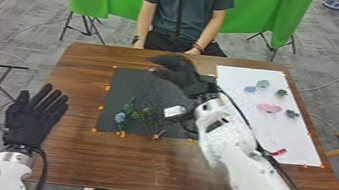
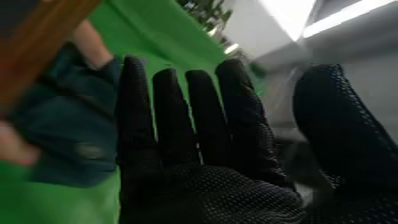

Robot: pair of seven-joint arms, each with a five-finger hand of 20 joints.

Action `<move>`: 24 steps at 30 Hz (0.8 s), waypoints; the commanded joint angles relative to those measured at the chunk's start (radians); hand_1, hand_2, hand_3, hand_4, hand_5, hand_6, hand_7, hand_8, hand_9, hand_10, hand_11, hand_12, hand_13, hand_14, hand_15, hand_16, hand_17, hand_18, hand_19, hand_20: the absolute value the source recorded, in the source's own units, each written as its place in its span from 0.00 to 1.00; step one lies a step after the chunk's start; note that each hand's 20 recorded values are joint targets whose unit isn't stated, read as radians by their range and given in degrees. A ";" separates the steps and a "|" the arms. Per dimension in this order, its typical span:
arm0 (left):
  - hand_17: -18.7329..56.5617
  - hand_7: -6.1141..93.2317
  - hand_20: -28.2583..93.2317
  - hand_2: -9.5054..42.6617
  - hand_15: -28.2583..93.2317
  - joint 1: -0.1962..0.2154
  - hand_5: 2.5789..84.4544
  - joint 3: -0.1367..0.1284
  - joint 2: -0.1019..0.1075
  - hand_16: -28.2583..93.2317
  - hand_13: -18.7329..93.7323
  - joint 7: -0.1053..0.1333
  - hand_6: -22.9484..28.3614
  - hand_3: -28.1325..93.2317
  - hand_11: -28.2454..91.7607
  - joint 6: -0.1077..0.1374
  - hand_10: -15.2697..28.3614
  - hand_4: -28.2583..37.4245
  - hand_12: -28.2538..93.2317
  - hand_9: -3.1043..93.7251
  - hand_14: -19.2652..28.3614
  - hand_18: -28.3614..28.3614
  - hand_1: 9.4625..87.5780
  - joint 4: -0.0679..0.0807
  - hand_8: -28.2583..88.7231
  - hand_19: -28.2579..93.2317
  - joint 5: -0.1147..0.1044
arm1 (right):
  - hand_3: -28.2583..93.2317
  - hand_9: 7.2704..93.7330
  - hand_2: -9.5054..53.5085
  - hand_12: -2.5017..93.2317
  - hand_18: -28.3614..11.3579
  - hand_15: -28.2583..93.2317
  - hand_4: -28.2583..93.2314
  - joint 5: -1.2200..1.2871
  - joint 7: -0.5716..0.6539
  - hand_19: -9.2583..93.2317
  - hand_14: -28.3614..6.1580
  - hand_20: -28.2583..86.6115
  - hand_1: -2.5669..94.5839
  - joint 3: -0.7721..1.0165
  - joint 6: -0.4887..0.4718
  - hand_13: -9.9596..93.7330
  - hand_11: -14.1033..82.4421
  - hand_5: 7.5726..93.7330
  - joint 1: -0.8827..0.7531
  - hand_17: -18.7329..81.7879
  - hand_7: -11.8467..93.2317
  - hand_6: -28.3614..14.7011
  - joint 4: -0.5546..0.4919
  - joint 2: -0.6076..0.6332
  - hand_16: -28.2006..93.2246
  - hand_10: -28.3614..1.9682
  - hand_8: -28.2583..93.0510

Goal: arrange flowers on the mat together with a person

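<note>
Our right hand (image 1: 182,73), straight-fingered, empty, is over the mat (image 1: 130,81); if we sweep too low, our arm (image 1: 232,144) could drag its flowers (image 1: 120,117)!

Your white, rounded right arm (image 1: 242,158), black cable (image 1: 273,162) along it, your black-gloved left hand (image 1: 32,122) and right hand (image 1: 180,74), pale-dotted right palm (image 2: 235,196)

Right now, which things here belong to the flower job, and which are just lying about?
For the job:
- black mat
- blue flower on it
- white sheet
- pink flower on it
- right hand

Just about:
- green cloth
- pot
</note>
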 commanded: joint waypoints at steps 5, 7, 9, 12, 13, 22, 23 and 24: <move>0.20 0.14 0.29 0.39 0.44 0.033 0.49 -0.021 -0.010 0.17 0.42 0.011 0.59 0.81 0.35 0.002 0.66 0.00 0.27 0.44 0.70 0.70 0.22 -0.011 0.16 0.47 -0.011 | 0.85 0.38 0.29 0.07 0.52 0.31 0.03 0.443 -0.162 0.22 0.56 0.36 0.30 0.354 -0.054 0.39 0.22 0.47 -0.299 0.42 0.20 0.45 -0.079 0.158 0.22 0.50 0.13; 0.20 0.14 0.29 0.39 0.44 0.043 0.49 -0.025 -0.009 0.17 0.42 0.019 0.59 0.81 0.35 0.008 0.66 0.00 0.27 0.44 0.70 0.70 0.22 -0.017 0.16 0.47 -0.018 | 0.85 0.38 0.29 0.07 0.53 0.31 0.03 0.505 -0.191 0.20 0.56 0.36 0.30 0.376 -0.045 0.39 0.22 0.48 -0.333 0.42 0.20 0.44 -0.076 0.171 0.22 0.50 0.13; 0.20 0.14 0.29 0.39 0.43 0.040 0.49 -0.025 -0.010 0.17 0.42 0.016 0.59 0.81 0.35 0.017 0.66 0.00 0.27 0.44 0.69 0.70 0.22 -0.017 0.16 0.47 -0.022 | 0.85 0.38 0.30 0.07 0.54 0.31 0.03 0.573 -0.205 0.19 0.57 0.36 0.30 0.395 -0.051 0.39 0.23 0.48 -0.358 0.42 0.20 0.44 -0.066 0.178 0.22 0.50 0.13; 0.20 0.14 0.29 0.39 0.43 0.030 0.49 -0.019 -0.012 0.17 0.42 0.012 0.59 0.81 0.35 0.010 0.66 0.00 0.27 0.44 0.69 0.70 0.22 -0.013 0.16 0.47 -0.023 | 0.86 0.38 0.30 0.07 0.54 0.31 0.03 0.664 -0.234 0.18 0.58 0.36 0.29 0.416 -0.025 0.38 0.23 0.47 -0.401 0.42 0.20 0.45 -0.063 0.192 0.21 0.50 0.13; 0.20 0.14 0.29 0.39 0.44 0.035 0.49 -0.020 -0.012 0.17 0.42 0.011 0.59 0.81 0.35 0.007 0.66 0.00 0.27 0.44 0.69 0.70 0.22 -0.014 0.16 0.47 -0.023 | 0.86 0.38 0.30 0.07 0.54 0.31 0.03 0.694 -0.235 0.18 0.58 0.36 0.29 0.428 -0.031 0.38 0.23 0.47 -0.415 0.42 0.20 0.46 -0.065 0.188 0.21 0.51 0.13; 0.20 0.14 0.29 0.39 0.43 0.040 0.49 -0.026 -0.015 0.17 0.42 0.013 0.60 0.81 0.35 0.006 0.66 0.00 0.27 0.44 0.69 0.70 0.22 -0.018 0.16 0.47 -0.030 | 0.87 0.38 0.30 0.07 0.53 0.32 0.03 0.786 -0.290 0.17 0.57 0.37 0.28 0.529 -0.015 0.38 0.22 0.47 -0.543 0.42 0.20 0.47 -0.118 0.152 0.21 0.52 0.13; 0.20 0.14 0.29 0.39 0.43 0.045 0.49 -0.028 -0.015 0.17 0.42 0.017 0.60 0.81 0.35 0.004 0.66 0.00 0.27 0.44 0.69 0.70 0.22 -0.020 0.16 0.47 -0.030 | 0.87 0.38 0.30 0.07 0.53 0.32 0.03 0.793 -0.296 0.17 0.57 0.37 0.28 0.537 -0.012 0.38 0.22 0.47 -0.551 0.42 0.20 0.47 -0.123 0.148 0.21 0.52 0.13; 0.20 0.14 0.29 0.39 0.43 0.052 0.49 -0.030 -0.016 0.17 0.42 0.019 0.60 0.81 0.35 0.005 0.66 0.00 0.27 0.44 0.69 0.70 0.22 -0.023 0.16 0.47 -0.029 | 0.87 0.38 0.30 0.07 0.53 0.32 0.03 0.795 -0.299 0.17 0.57 0.37 0.28 0.547 -0.014 0.38 0.22 0.47 -0.558 0.42 0.20 0.47 -0.127 0.145 0.21 0.52 0.13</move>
